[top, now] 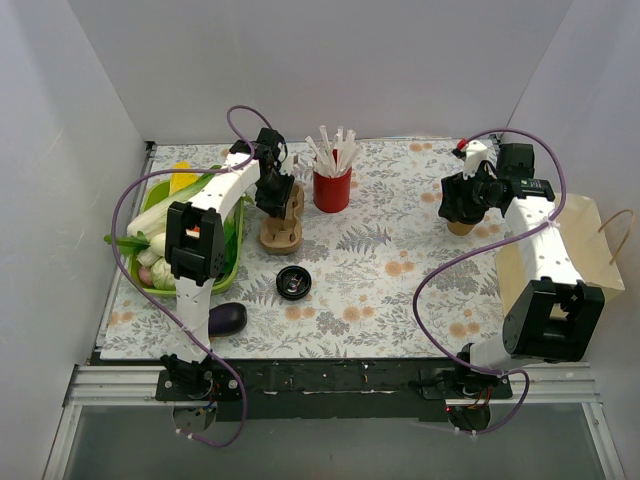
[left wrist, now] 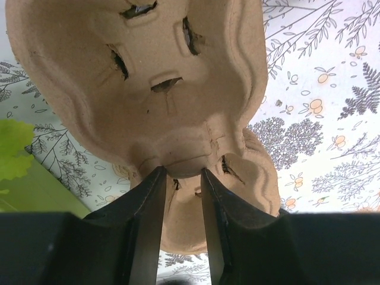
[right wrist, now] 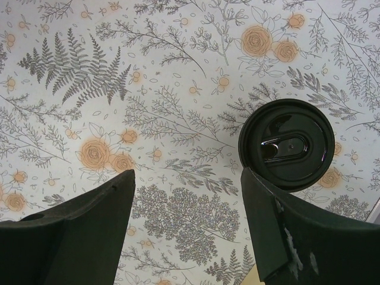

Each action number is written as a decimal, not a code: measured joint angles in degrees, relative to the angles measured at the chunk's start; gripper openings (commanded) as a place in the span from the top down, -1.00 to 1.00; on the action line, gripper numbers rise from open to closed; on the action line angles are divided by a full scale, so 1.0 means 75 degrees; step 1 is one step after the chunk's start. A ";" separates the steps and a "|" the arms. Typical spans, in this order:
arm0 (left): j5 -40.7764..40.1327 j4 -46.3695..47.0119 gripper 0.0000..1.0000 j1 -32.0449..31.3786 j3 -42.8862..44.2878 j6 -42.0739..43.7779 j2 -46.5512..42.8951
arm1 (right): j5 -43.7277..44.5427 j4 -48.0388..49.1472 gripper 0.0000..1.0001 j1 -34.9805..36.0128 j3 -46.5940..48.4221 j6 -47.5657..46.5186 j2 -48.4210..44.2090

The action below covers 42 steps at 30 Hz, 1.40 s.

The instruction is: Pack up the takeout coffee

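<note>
Standing at the far right of the floral table (top: 400,310), the kraft cup (top: 460,228) sits under the right gripper (right wrist: 187,175), whose fingers are spread wide and hold nothing. A black lid (top: 293,283) lies near the middle. Farther left, the left gripper (left wrist: 182,172) pinches the pulp carrier (left wrist: 136,77) at its centre ridge.

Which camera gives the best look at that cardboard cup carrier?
The left wrist view: the moulded-pulp cup carrier fills the frame, its pockets and slits clear. The top view shows it small, its far end hidden under the left gripper. The right wrist view misses it entirely.
</note>
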 measured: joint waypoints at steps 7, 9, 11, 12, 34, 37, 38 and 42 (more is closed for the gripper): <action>-0.0207 -0.0297 0.72 0.0073 0.0099 0.0431 -0.0015 | -0.0012 0.0006 -0.58 0.0000 0.0000 0.0000 -0.0020; -0.0207 -0.0321 0.51 0.0102 0.0099 0.0408 -0.0015 | -0.0015 0.0006 -0.59 0.0000 0.0000 0.0003 -0.0020; -0.0149 -0.0323 0.44 0.0105 0.0099 0.0367 -0.0015 | -0.0015 0.0006 -0.58 0.0000 0.0000 0.0003 -0.0020; -0.0105 -0.0321 0.30 0.0114 0.0102 0.0318 -0.0015 | -0.0015 0.0006 -0.59 0.0000 0.0000 0.0003 -0.0020; -0.0382 -0.0283 0.10 -0.0312 0.0455 -0.0702 -0.0003 | 0.0020 0.0000 -0.58 0.0000 0.0000 -0.0006 -0.0122; -0.0603 -0.0283 0.20 -0.0388 0.0455 -0.0822 0.0012 | 0.0026 -0.0003 -0.59 0.0000 0.0000 -0.0006 -0.0122; -0.0653 -0.0283 0.23 -0.0391 0.0455 -0.0854 0.0015 | 0.0032 0.0000 -0.59 0.0000 0.0000 -0.0006 -0.0122; -0.0790 -0.0283 0.21 -0.0382 0.0455 -0.0935 0.0017 | 0.0044 0.0009 -0.58 0.0000 -0.0032 -0.0006 -0.0122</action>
